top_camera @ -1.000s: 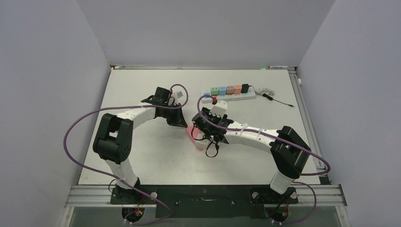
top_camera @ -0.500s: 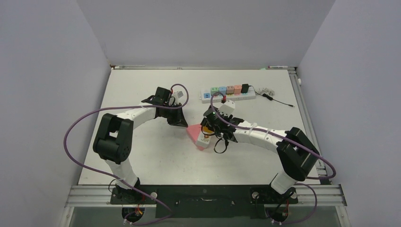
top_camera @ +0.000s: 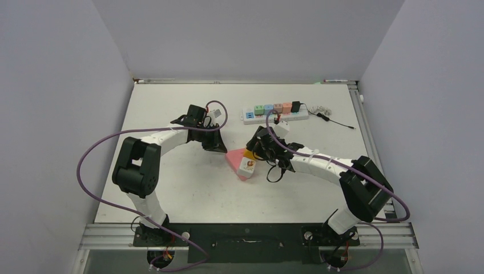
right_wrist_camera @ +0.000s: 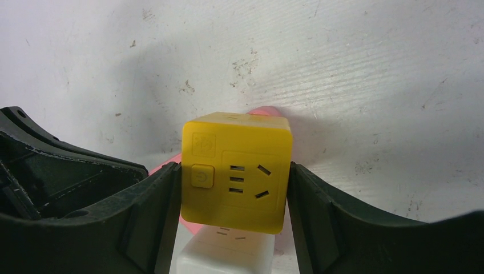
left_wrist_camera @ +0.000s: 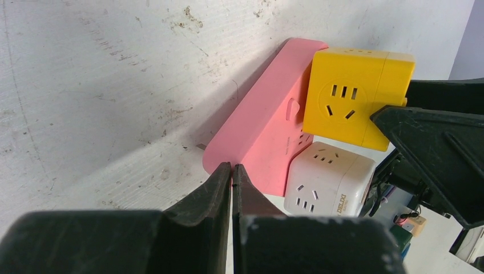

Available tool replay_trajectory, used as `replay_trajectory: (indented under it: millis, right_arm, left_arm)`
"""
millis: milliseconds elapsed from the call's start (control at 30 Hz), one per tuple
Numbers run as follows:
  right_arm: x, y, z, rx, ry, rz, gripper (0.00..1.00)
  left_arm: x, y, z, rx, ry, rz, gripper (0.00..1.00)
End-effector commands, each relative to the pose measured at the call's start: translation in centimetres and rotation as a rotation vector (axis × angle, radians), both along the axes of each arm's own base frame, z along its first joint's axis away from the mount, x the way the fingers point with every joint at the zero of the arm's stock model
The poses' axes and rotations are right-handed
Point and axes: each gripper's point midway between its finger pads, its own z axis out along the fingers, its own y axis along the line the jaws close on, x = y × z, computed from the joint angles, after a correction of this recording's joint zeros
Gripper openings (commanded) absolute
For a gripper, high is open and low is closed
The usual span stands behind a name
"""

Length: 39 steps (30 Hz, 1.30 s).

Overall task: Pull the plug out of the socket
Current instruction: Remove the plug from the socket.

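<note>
Yellow cube plug [right_wrist_camera: 235, 171], mid-frame in the right wrist view, is pinched on both sides by the right gripper [right_wrist_camera: 234, 191] and sits against the pink socket strip [left_wrist_camera: 259, 137] beside a white cube plug [left_wrist_camera: 328, 177], while the left gripper [left_wrist_camera: 232, 171], fingers pressed together, meets the strip's near corner.

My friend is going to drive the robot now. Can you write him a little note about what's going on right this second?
Left gripper: shut, holding nothing, tip at the near end of the pink socket strip; I cannot tell whether it presses on it.
Right gripper: shut on the yellow cube plug, one finger on each side.
Things: the strip lies on the table, with the yellow plug and a white cube plug side by side on it.
Done: plug gripped.
Left: the yellow plug does not look free yet; pull it off.
</note>
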Motion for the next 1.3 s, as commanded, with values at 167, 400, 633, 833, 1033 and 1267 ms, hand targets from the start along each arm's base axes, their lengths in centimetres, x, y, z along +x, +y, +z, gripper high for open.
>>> replay_trajectory:
  millis: [167, 400, 633, 833, 1033, 1267]
  right_arm:
    - [-0.3, -0.6, -1.0, 0.047, 0.032, -0.038, 0.05]
    - [-0.2, -0.2, 0.3, 0.101, -0.022, -0.017, 0.05]
    - [0.2, -0.6, 1.7, 0.157, -0.056, -0.060, 0.05]
    - [0.5, -0.7, 2.2, 0.175, -0.063, -0.086, 0.05]
    - [0.9, -0.8, 2.8, 0.180, -0.072, -0.099, 0.05]
    - [0.9, -0.9, 2.9, 0.186, -0.074, -0.110, 0.05]
  left_arm:
    - [0.2, 0.9, -0.3, 0.049, -0.010, 0.006, 0.33]
    - [0.7, 1.2, 2.2, -0.015, -0.081, 0.012, 0.73]
    - [0.3, -0.1, 2.5, -0.142, -0.029, 0.006, 0.76]
    - [-0.5, -1.6, 2.4, -0.245, 0.024, 0.001, 0.76]
    - [-1.8, -3.1, 1.3, -0.240, 0.069, -0.033, 0.75]
    - [-2.7, -4.0, 0.1, -0.236, 0.112, -0.046, 0.66]
